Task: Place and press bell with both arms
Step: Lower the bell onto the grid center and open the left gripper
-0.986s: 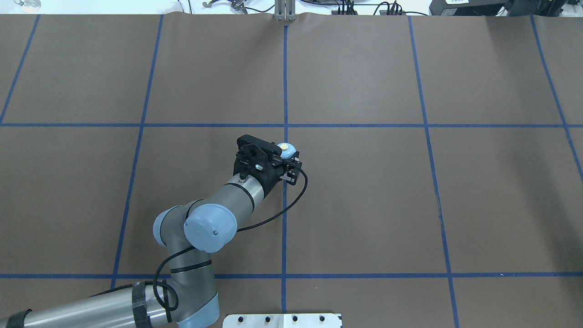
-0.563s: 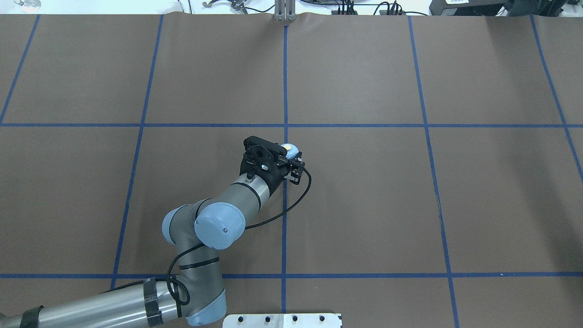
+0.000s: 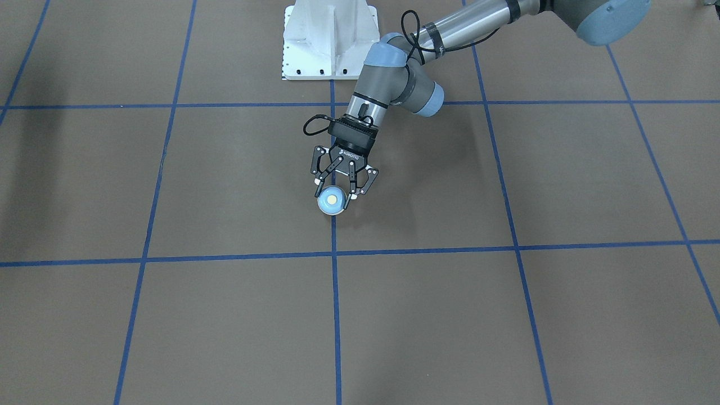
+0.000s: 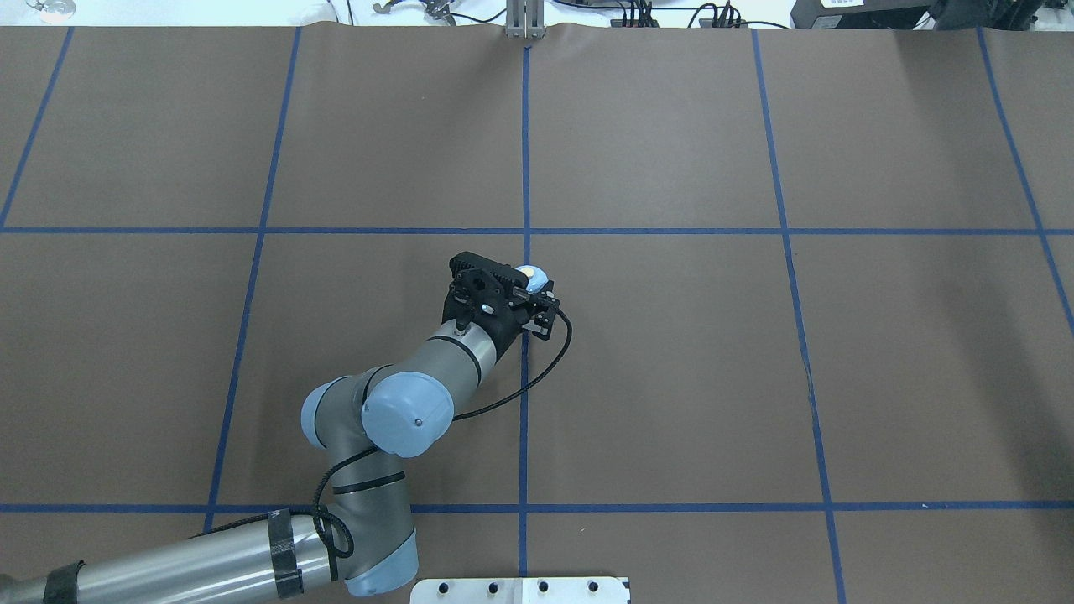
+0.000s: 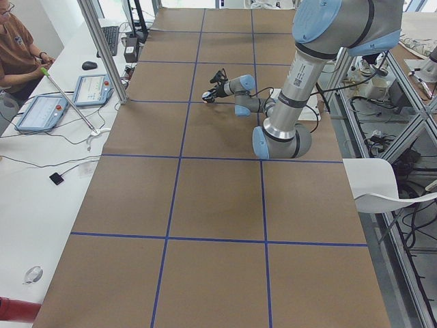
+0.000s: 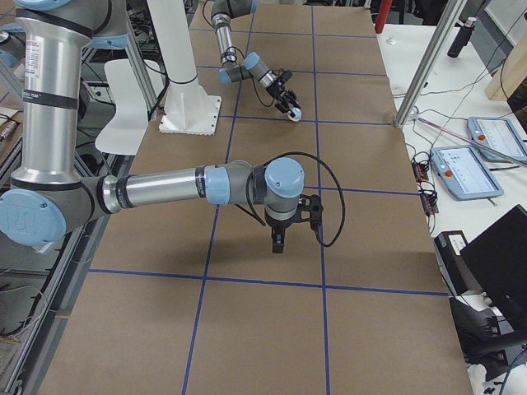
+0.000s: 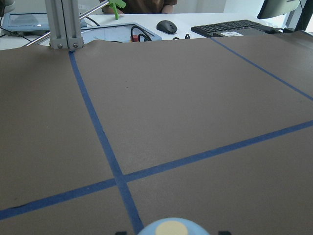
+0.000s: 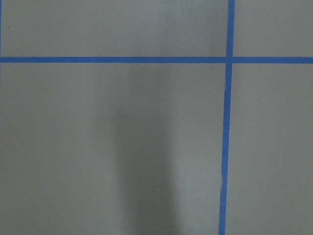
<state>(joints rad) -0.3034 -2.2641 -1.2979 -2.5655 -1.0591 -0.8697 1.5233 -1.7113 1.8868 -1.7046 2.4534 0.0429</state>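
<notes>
The light-blue bell with its cream button stands on the brown table, on the middle blue tape line. It also shows in the overhead view and at the bottom edge of the left wrist view. My left gripper reaches down from the robot's side, its fingers on either side of the bell, shut on it. My right gripper points down over bare table far from the bell. It shows in the exterior right view and at the top edge of the left view, but I cannot tell whether it is open or shut.
The white bolted pedestal stands at the robot's edge of the table. An aluminium post rises at the far edge beyond the bell. A desk with tablets and an operator lies past that edge.
My left arm's elbow and wrist have swung a little to the right. The gripper holds the bell as before and covers about as much of it. The bell has barely shifted.
</notes>
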